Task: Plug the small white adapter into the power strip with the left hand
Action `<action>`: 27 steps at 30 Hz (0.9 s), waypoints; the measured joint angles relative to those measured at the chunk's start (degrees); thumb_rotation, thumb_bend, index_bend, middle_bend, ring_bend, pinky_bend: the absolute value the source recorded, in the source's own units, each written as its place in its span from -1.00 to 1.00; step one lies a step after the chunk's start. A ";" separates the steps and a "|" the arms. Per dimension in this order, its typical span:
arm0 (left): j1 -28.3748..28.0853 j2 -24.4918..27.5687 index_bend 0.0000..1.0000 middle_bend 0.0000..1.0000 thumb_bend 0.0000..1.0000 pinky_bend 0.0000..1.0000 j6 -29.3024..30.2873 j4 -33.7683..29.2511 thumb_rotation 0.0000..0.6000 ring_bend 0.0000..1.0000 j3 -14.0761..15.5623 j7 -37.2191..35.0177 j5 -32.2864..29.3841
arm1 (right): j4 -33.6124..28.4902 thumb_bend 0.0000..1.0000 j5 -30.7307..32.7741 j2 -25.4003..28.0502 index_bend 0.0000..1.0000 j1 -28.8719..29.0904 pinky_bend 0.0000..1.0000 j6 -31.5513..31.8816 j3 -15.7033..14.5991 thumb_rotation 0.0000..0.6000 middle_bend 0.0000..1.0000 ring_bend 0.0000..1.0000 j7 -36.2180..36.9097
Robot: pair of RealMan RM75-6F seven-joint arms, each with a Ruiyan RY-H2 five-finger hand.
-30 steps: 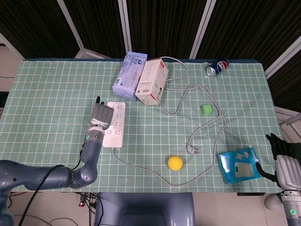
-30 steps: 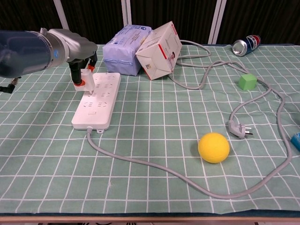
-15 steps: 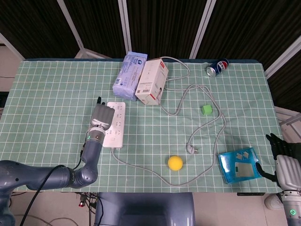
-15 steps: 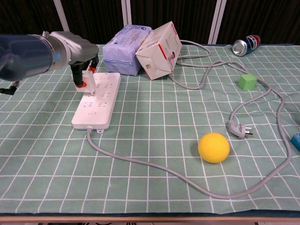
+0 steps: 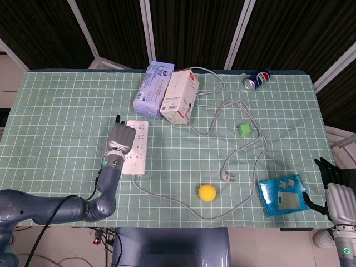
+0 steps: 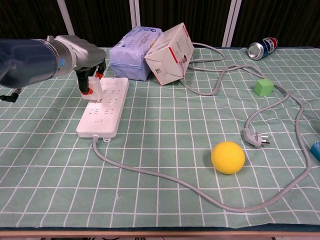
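Holding the small white adapter (image 6: pixel 94 85) in its fingers (image 6: pixel 86 89), the left hand (image 5: pixel 119 136) hovers over the left edge of the long white plastic power strip (image 6: pixel 103 106), which lies flat on the green grid-patterned desk (image 5: pixel 61 128). The adapter stands upright with its base touching or just above the strip's top face (the chest view does not settle whether the pins are seated). The fingers are closed round the adapter.

Behind the power strip sit a pale blue soft pack of tissues (image 5: pixel 152 88) and, just right of it, a white cardboard carton (image 5: pixel 179 95) leaning against the pack. A grey cable (image 6: pixel 165 179) runs from the strip's near end and loops across the desk to a loose grey plug (image 6: pixel 254 137). Well to the right of the strip lie a yellow ball (image 5: pixel 207 192), a small green cube (image 5: pixel 244 129) and a blue cola can (image 5: pixel 256 79) on its side.

Far right of the strip, the right hand (image 5: pixel 336 192) hovers at the desk's edge beside a flat blue packet (image 5: pixel 282 194), its fingers spread and holding nothing.
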 measured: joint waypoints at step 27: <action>-0.46 -1.61 0.47 0.58 0.61 -0.84 -1.07 1.88 1.00 -0.50 0.45 0.25 0.23 | -0.15 -0.21 0.14 0.01 -1.00 -0.05 -0.92 0.04 0.06 1.00 -1.00 -1.00 0.00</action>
